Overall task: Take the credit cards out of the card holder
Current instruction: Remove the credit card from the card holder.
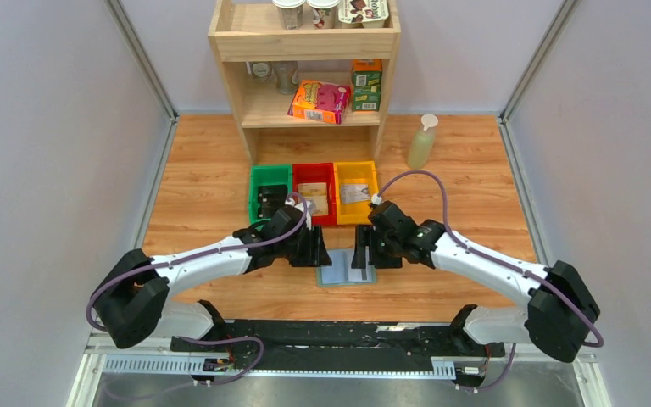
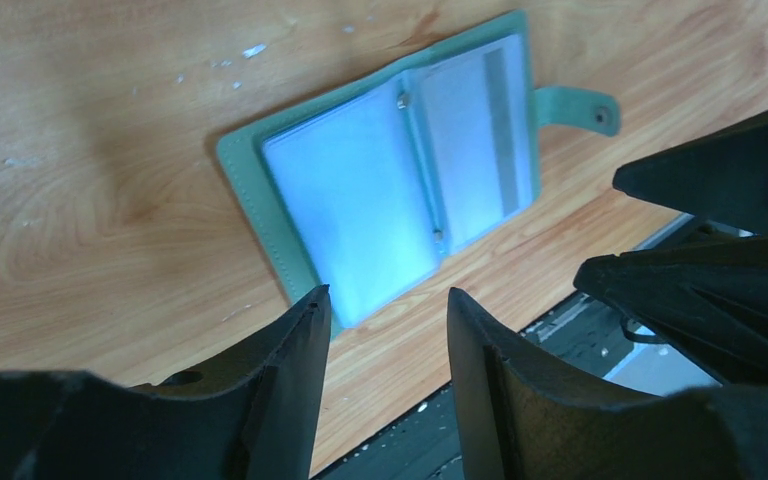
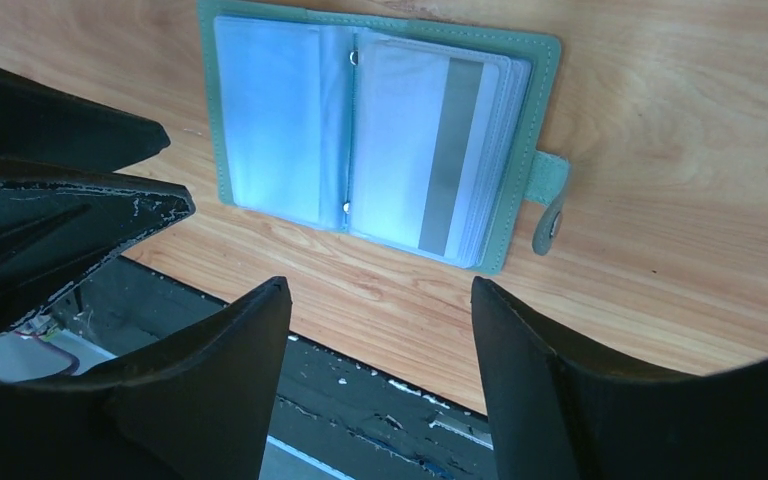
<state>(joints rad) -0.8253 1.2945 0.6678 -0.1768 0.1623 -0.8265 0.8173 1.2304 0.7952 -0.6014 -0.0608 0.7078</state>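
The card holder (image 1: 340,273) lies open and flat on the wooden table between my two grippers, green cover down, pale blue sleeves up, closure tab (image 3: 550,198) sticking out. It shows in the left wrist view (image 2: 360,200) and the right wrist view (image 3: 280,120). A pale card with a grey stripe (image 3: 450,150) sits in the right-hand sleeves, also seen from the left wrist (image 2: 500,130). No black card shows in the holder. My left gripper (image 1: 318,246) (image 2: 388,292) is open and empty above the holder's left edge. My right gripper (image 1: 363,248) (image 3: 380,285) is open and empty above its right half.
Green (image 1: 269,181), red (image 1: 314,176) and yellow (image 1: 355,174) bins stand just behind the grippers, each holding items. A wooden shelf (image 1: 305,42) and a bottle (image 1: 421,142) are further back. The table's near edge and black rail (image 3: 360,390) lie close below the holder.
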